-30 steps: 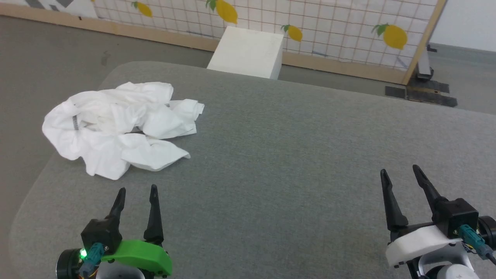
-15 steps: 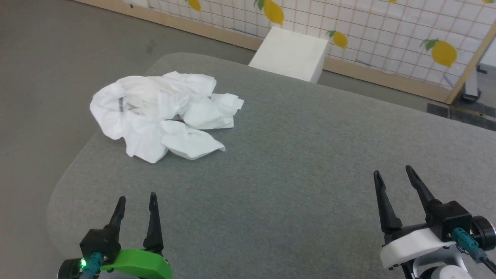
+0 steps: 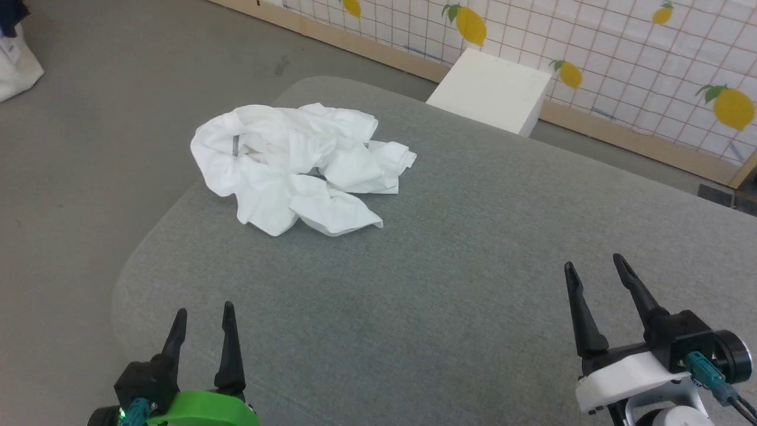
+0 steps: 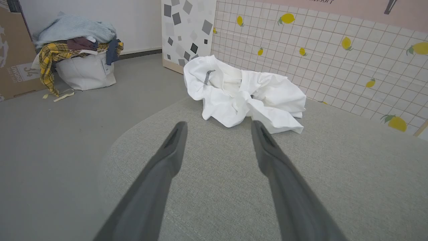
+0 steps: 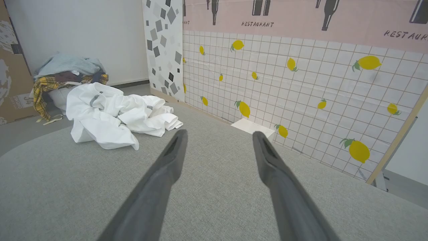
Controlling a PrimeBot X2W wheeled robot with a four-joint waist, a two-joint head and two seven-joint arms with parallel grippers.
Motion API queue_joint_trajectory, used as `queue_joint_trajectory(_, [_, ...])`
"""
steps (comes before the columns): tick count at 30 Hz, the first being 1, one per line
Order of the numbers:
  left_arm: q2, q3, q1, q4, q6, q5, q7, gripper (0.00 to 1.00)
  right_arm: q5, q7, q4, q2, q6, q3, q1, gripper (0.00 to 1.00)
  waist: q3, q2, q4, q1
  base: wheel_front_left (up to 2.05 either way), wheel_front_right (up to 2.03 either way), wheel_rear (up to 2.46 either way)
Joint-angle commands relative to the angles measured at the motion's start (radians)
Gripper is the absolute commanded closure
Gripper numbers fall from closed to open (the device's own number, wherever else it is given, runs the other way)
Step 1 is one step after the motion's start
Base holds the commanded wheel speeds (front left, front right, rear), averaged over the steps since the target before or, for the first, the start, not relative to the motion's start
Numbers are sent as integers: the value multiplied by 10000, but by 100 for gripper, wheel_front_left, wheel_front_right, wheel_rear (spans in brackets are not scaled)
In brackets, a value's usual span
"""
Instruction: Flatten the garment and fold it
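Crumpled white thin-fabric shirt (image 3: 295, 165) w/ dark zigzag stitching: heaped at far-left edge of grey cloth-topped table (image 3: 473, 284), well apart from both grippers. Wide open, empty: left gripper (image 3: 204, 309), right gripper (image 3: 593, 261). Risk: pinch takes several layers, or tug drags shirt off edge.

bright, even light, soft shadows; wrist views bend at the edges, near fingers perhaps slightly blurred.
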Motion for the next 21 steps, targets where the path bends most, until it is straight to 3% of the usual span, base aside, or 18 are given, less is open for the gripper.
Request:
queue_joint_trajectory(1, [-40,4,115,-1,-2,-176,-117,0,3,-129,37,11,-14,0,5,0,19,0,121,-1,0,0,0])
queue_joint_trajectory(21, [-49,-36,259,50,39,-579,-531,0,-12,-545,249,15,-17,-30,-64,0,85,0,1012,-1,0,0,0])
